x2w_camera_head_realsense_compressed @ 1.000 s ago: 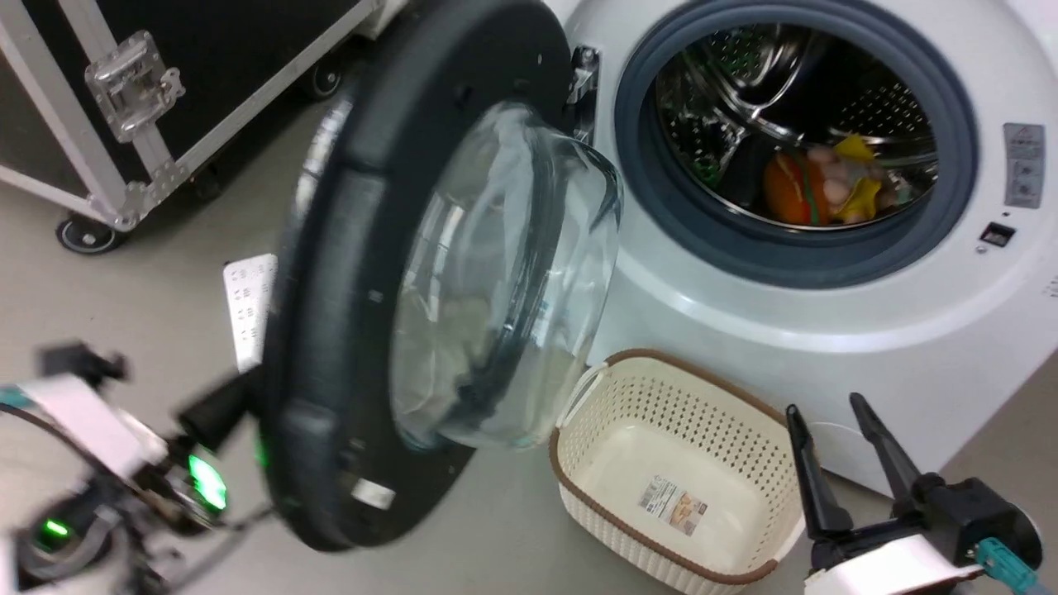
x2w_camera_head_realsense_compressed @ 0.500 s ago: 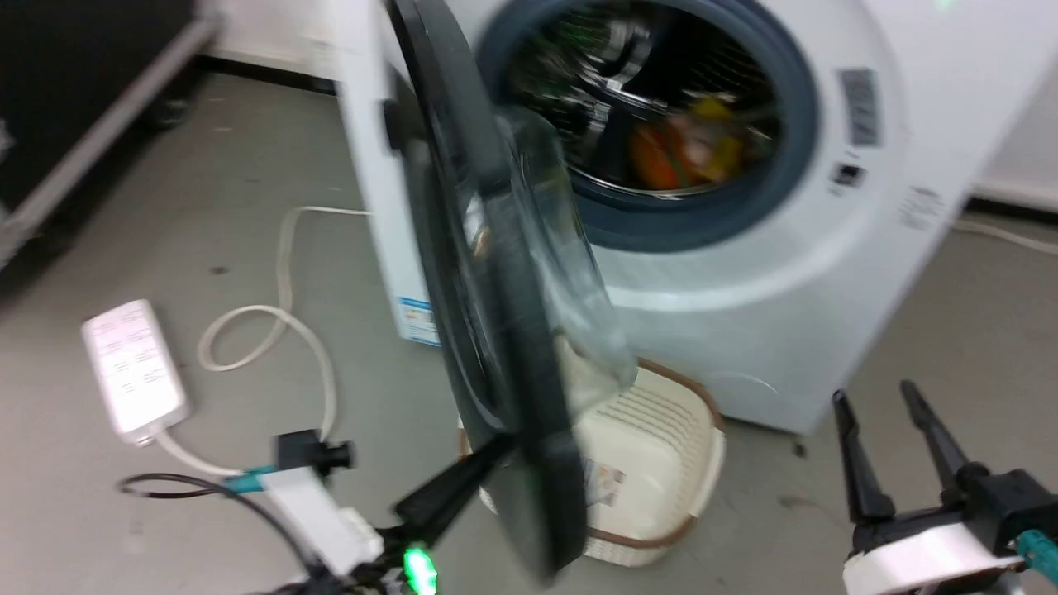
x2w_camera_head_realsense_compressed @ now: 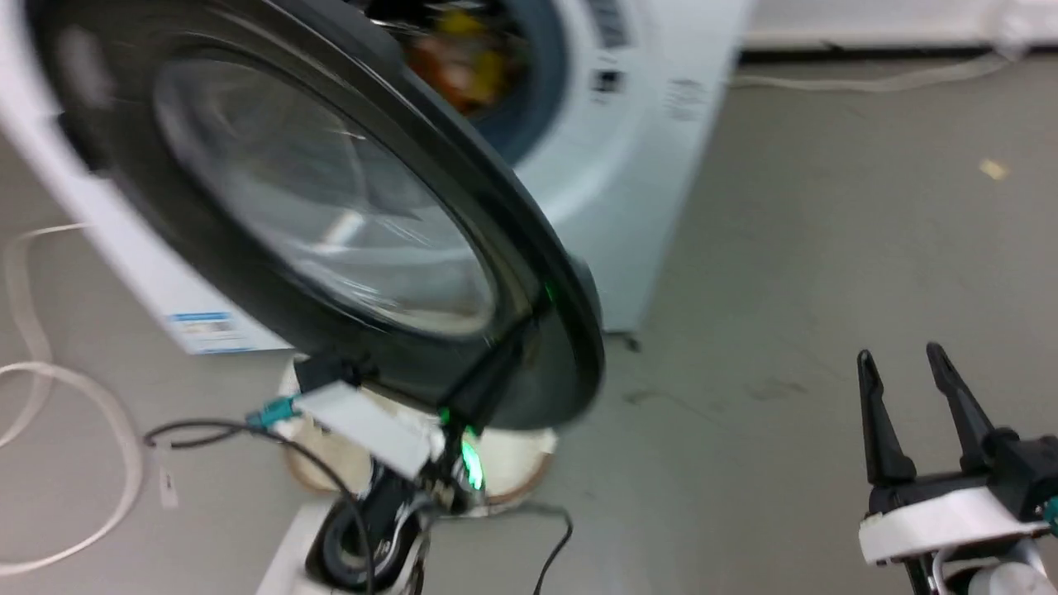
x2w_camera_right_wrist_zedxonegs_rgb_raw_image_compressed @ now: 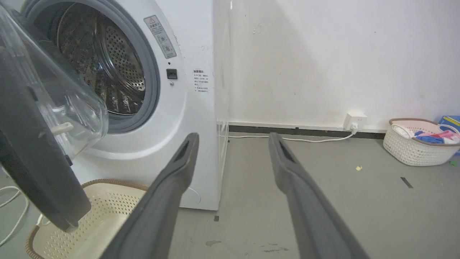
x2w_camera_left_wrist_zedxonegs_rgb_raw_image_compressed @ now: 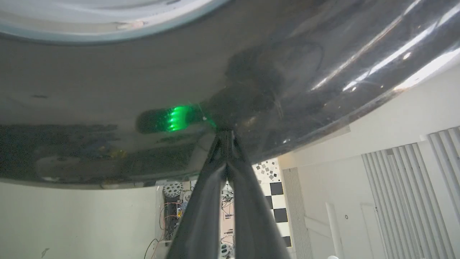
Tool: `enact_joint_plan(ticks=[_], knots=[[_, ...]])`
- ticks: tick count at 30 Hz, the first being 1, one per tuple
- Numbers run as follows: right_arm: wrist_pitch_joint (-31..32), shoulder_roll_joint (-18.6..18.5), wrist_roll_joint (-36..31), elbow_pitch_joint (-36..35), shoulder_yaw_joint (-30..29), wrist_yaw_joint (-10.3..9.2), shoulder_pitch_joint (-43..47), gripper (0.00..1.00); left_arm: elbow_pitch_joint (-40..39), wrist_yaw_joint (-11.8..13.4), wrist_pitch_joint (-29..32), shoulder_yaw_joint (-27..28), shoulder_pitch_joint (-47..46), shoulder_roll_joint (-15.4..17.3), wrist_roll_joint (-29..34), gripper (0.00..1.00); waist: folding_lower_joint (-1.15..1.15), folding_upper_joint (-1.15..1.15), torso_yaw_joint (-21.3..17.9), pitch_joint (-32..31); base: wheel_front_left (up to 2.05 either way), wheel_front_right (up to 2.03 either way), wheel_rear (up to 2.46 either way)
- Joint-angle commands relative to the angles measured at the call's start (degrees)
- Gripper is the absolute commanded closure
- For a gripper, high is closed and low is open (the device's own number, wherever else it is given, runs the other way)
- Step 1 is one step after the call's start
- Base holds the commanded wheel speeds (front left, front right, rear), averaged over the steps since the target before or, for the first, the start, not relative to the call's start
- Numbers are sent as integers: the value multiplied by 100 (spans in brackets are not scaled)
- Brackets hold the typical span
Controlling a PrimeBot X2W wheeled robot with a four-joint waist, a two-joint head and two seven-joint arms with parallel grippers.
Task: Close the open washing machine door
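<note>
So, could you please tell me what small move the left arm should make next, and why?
Probably push the left gripper a little toward the washing machine. Its closed fingers rest tip-first against the black rim of the washing machine door, which stands ajar, well off the open drum.

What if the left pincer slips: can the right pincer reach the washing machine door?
Probably yes: the right pincer hangs open above the floor, nothing stands between it and the washing machine door, though it would need to swing left.
</note>
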Motion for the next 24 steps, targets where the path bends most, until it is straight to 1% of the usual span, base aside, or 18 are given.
enact_joint_plan(ticks=[1,5,10,14,18,21,24], knots=[[-22,5,45,16,-1,5,-99,0,20,-27,-74,-38,-145,0,6,100,-1,-1,-626,414,0,0,0],[-22,12,176,96,21,5,-157,0,281,-27,-609,-45,-634,0,43,100,-1,-1,-1042,565,0,0,0],[-22,13,384,213,211,5,-209,0,866,-27,-1234,197,-1214,0,80,100,-1,-1,-1444,605,0,0,0],[-22,14,474,260,375,5,-210,0,1497,-27,-1806,437,-1679,2,412,100,-1,-1,-1670,565,0,0,0],[-22,14,532,243,497,5,-233,0,2097,-27,-2290,629,-2146,2,600,100,-1,-1,-1766,599,0,0,0],[-22,14,563,202,543,5,-230,0,2338,-27,-2386,627,-2385,2,671,100,-1,-1,-1731,623,0,0,0],[-22,14,588,185,587,5,-211,0,2325,-27,-2375,482,-2381,35,816,100,-1,-1,-1615,581,0,0,0]])
